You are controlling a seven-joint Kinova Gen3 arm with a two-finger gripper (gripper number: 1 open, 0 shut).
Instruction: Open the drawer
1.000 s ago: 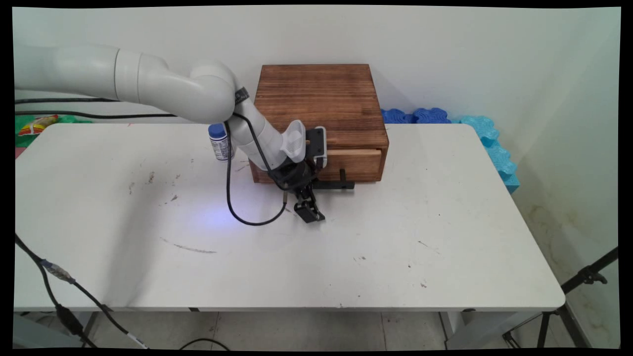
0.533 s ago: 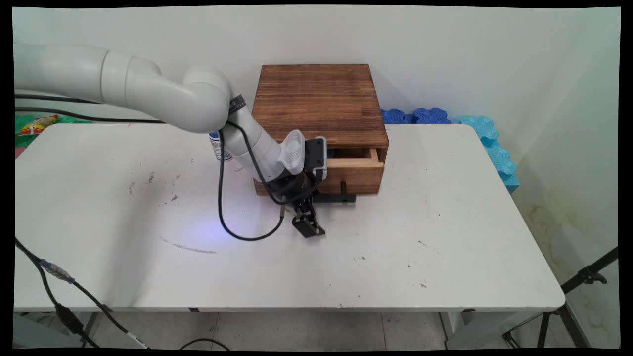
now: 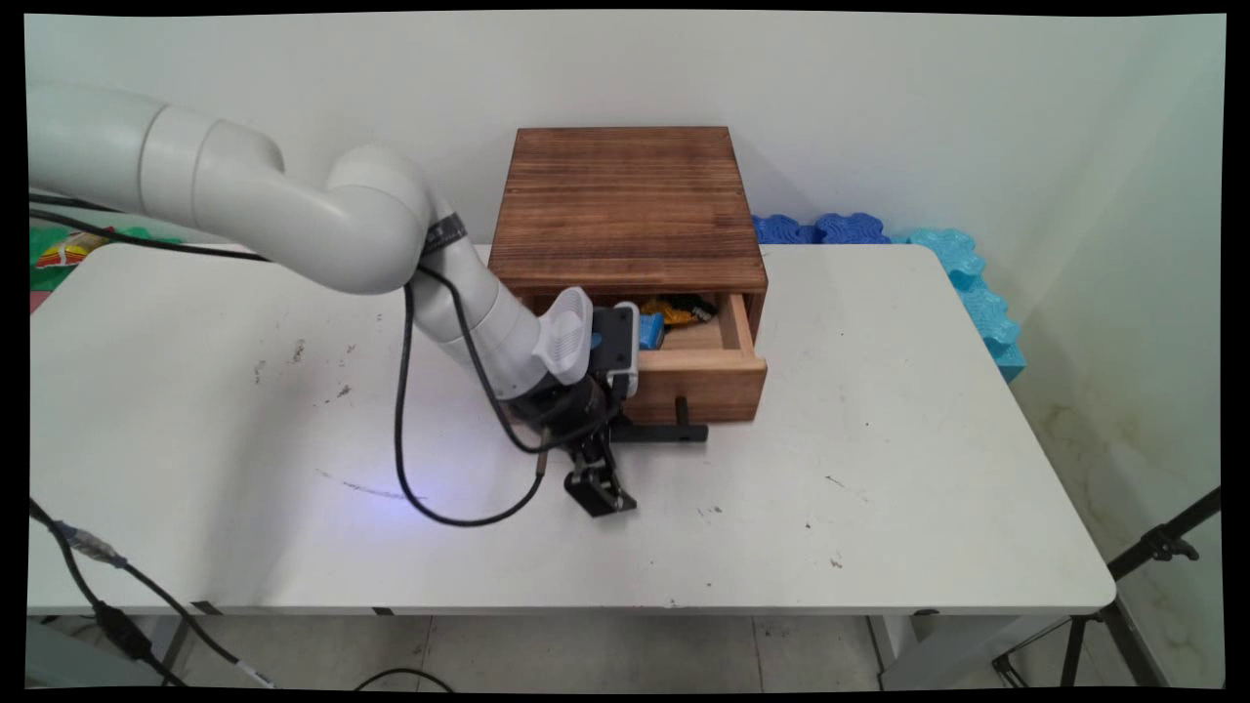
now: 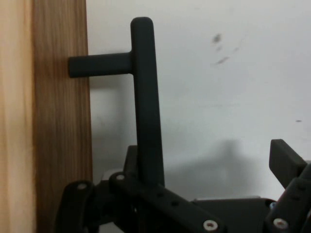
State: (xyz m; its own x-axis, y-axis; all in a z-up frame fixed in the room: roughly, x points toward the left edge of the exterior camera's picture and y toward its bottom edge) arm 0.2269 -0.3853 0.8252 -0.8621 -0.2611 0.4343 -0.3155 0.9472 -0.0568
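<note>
We see the drawer (image 3: 705, 353) drawn further out of the wooden box (image 3: 628, 210) than a second ago, uncovering packets (image 3: 679, 310); our end effector (image 3: 625, 434) hooks the black handle (image 4: 146, 102); it is not clamped; all on the desk (image 3: 879, 469).

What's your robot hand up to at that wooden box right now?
Gripper hooked on black handle, jaws open. Drawer of wooden box pulled partway out; packets visible inside. Nothing blocking.
</note>
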